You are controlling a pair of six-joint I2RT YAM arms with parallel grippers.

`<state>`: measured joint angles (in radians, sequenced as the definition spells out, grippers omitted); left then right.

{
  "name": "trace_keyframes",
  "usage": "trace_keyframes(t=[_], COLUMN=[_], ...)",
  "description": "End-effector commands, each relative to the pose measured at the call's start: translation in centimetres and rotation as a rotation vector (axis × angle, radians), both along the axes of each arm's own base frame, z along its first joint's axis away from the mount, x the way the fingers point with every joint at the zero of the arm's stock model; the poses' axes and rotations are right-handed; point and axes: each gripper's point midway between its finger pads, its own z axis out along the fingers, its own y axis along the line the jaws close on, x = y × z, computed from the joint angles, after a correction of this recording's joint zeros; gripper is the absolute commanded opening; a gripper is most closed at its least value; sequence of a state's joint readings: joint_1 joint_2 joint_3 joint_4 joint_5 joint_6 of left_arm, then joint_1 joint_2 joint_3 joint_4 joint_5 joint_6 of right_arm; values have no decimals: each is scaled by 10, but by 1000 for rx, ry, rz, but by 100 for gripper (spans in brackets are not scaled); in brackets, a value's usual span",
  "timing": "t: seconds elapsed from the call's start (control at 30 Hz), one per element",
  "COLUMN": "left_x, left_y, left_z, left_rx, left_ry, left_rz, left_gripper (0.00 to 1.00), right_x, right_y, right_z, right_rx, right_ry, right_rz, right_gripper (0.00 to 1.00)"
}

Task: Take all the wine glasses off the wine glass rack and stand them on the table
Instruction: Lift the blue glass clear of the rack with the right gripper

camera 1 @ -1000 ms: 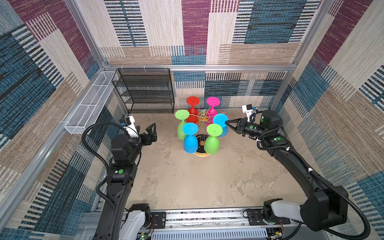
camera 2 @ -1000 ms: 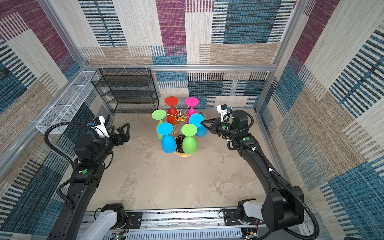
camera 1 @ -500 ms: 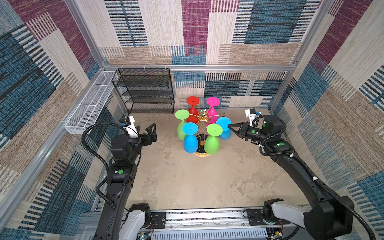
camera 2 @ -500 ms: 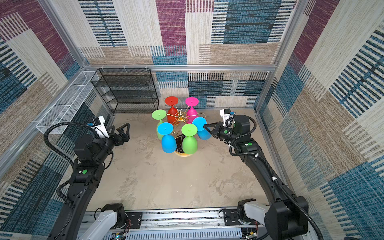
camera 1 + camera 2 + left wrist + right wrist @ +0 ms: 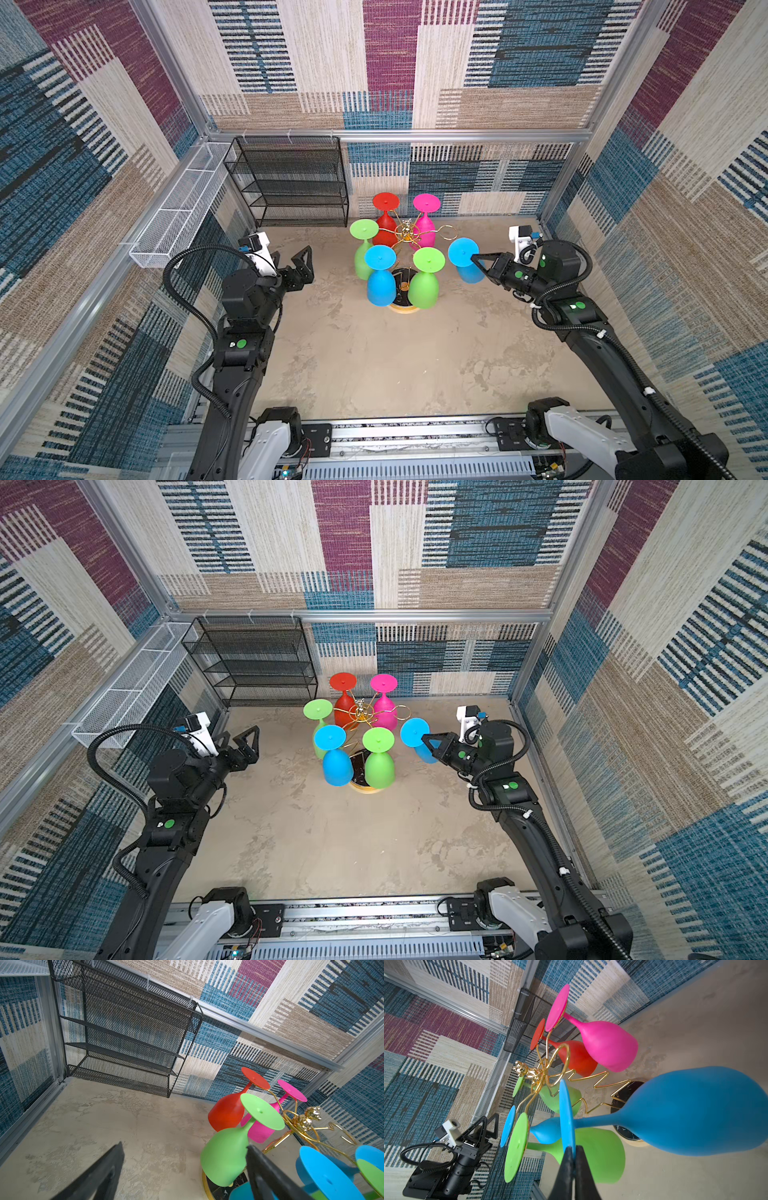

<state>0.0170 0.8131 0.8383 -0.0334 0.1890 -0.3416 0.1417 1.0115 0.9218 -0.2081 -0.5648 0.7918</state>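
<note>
The wine glass rack [image 5: 406, 233] [image 5: 360, 712] is a gold wire stand on a round black base [image 5: 626, 1093] at the middle back of the floor. Several coloured glasses hang upside down from its arms. One ring arm [image 5: 446, 231] on its right is empty. Just right of it, a blue wine glass [image 5: 464, 254] [image 5: 413, 732] [image 5: 695, 1111] hangs bowl down, clear of the rack. My right gripper [image 5: 473, 258] [image 5: 424, 738] [image 5: 572, 1150] is shut on the rim of its foot disc. Left of the rack, my left gripper [image 5: 293, 259] [image 5: 239, 735] [image 5: 185, 1146] stands open and holds nothing.
A black mesh shelf unit [image 5: 291, 183] [image 5: 124, 1028] stands against the back wall on the left. A long white mesh basket [image 5: 178, 216] hangs on the left wall. Patterned walls close in the beige floor [image 5: 374, 357] on three sides.
My right gripper has drawn back to the right with the blue wine glass, taking its foot out of the ring arm. The left arm has not moved.
</note>
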Motion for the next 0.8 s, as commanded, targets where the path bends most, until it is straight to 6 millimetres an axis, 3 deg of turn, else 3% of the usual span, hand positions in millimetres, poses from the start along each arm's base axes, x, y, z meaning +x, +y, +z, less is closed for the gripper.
trace_keyframes(t=[0.0,0.13,0.3,0.53,0.77], left_x=[-2,-9,-19,-32,-39], left_y=[1,-2,-12,-70,-136], left_z=[12,23,45,95,124], left_rx=[2,1,-43,-132,-164], left_ry=[-48,-84,-150,-182,-142], left_rz=[6,-8,-72,-448,-821], left_gripper=[94,94,94,89,83], right_x=[3,4,8,-1,-15], right_y=[-18,-41,-48,-43,-20], right_z=[10,49,95,154,202], right_rx=[-24,-77,-107,-128,-118], right_ry=[-47,-173,-318,-531,-722], right_rz=[-74,-179,-224,-195,-72], right_gripper=[0,0,0,0,0])
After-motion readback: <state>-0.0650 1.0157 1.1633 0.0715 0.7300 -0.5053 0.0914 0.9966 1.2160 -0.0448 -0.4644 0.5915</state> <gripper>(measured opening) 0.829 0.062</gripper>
